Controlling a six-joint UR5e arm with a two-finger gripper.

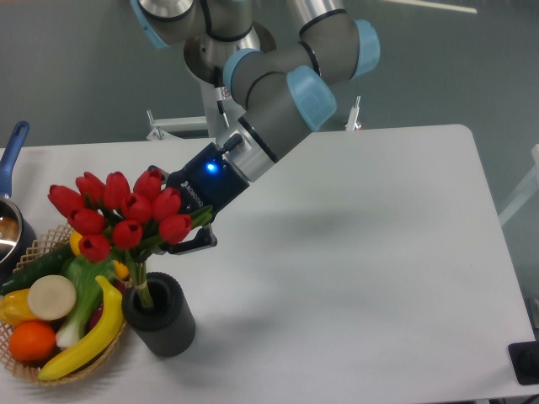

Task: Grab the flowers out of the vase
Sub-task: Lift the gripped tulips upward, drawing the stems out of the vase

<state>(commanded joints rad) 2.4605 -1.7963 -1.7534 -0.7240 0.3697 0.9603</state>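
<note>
With stems still dipping into the vase, my gripper clamps the flowers just above it, lifting upward.

Flowers: bunch of red tulip buds on green stems, tilted with heads up and left, clamped in my claw just under the buds. Stem ends are inside the vase mouth. Vase: short dark ribbed cylinder, upright on the desk, directly below the bunch.
</note>
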